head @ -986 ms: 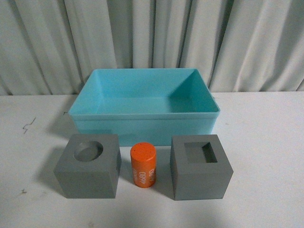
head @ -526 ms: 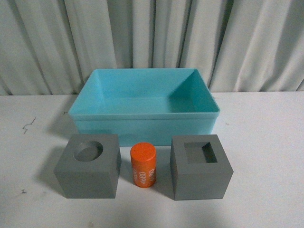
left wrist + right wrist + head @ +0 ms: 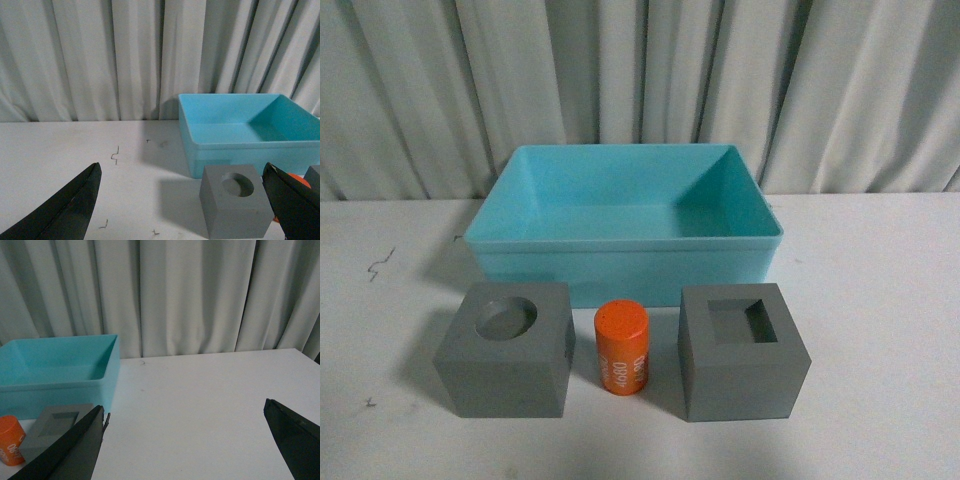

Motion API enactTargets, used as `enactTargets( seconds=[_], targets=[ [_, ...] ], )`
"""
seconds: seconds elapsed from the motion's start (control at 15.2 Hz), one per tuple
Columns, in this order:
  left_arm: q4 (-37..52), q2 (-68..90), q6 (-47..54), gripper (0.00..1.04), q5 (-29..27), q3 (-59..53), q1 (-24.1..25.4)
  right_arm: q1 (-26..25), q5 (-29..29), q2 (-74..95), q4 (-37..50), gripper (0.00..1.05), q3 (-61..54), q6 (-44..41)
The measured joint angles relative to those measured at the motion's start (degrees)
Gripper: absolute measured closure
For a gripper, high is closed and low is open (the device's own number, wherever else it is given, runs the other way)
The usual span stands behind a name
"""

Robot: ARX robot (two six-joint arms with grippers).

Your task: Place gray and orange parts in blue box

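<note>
Turquoise plastic, the blue box (image 3: pixel 620 268) sits at the middle of the white table (image 3: pixel 880 300), its far wall close to the pale curtain (image 3: pixel 640 70). Its floor shows bare from wall to wall; all three parts stand outside it, in a row just near of its front wall. The gray cube with the round recess (image 3: pixel 505 350) is on the left, the orange cylinder (image 3: pixel 622 350) stands upright in the middle with white digits on its side, and the gray cube with the square recess (image 3: pixel 745 360) is on the right. Narrow gaps separate the cylinder from each cube.

Neither arm shows from the front. In the left wrist view the left gripper (image 3: pixel 181 172) hangs high over the table, left of the round-recess cube, its dark fingers (image 3: pixel 75 210) spread wide with nothing between them. The right gripper (image 3: pixel 185 407) is likewise spread and grasping nothing, right of the square-recess cube.

Open tabletop runs on both sides of the box and the row, out to the curtain, with a few small dark marks on the left
</note>
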Motion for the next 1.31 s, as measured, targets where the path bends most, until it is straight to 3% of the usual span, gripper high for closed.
enactTargets(
  seconds=[0.46, 0.53, 0.59, 0.66, 0.72, 0.79, 0.92, 1.12, 1.31],
  targets=[
    [0.00, 0.00, 0.00, 0.07, 0.00, 0.00, 0.00, 0.00, 0.00, 0.00, 0.00, 0.06, 0.00, 0.00],
    [0.00, 0.00, 0.00, 0.07, 0.00, 0.00, 0.00, 1.73, 5.27, 2.19, -8.17, 0.06, 2.47, 2.45],
    [-0.04, 0.00, 0.00, 0.07, -0.11, 0.00, 0.00, 5.14, 16.37, 16.96, -19.17, 0.06, 9.60, 8.70],
    [0.07, 0.00, 0.00, 0.07, -0.07, 0.00, 0.00, 1.14, 17.99, 27.08, -16.79, 0.06, 13.51, 10.82],
    [-0.04, 0.00, 0.00, 0.07, -0.07, 0.00, 0.02, -2.14, 15.78, 30.97, -13.25, 0.06, 15.34, 10.71],
    [-0.02, 0.00, 0.00, 0.07, -0.11, 0.00, 0.07, -7.39, 10.01, 38.18, -6.12, 0.06, 19.30, 8.79],
    [-0.02, 0.00, 0.00, 0.07, -0.02, 0.00, 0.07, -11.61, 2.38, 51.15, 3.06, 0.06, 26.27, 3.32],
    [-0.04, 0.00, 0.00, 0.07, 0.02, 0.00, 0.07, -5.97, -0.09, 63.34, 8.90, 0.06, 30.34, -0.94],
    [-0.02, 0.00, 0.00, 0.07, 0.00, 0.00, 0.07, 4.13, 4.57, 74.64, 14.99, 0.06, 31.91, -0.90]
  ],
)
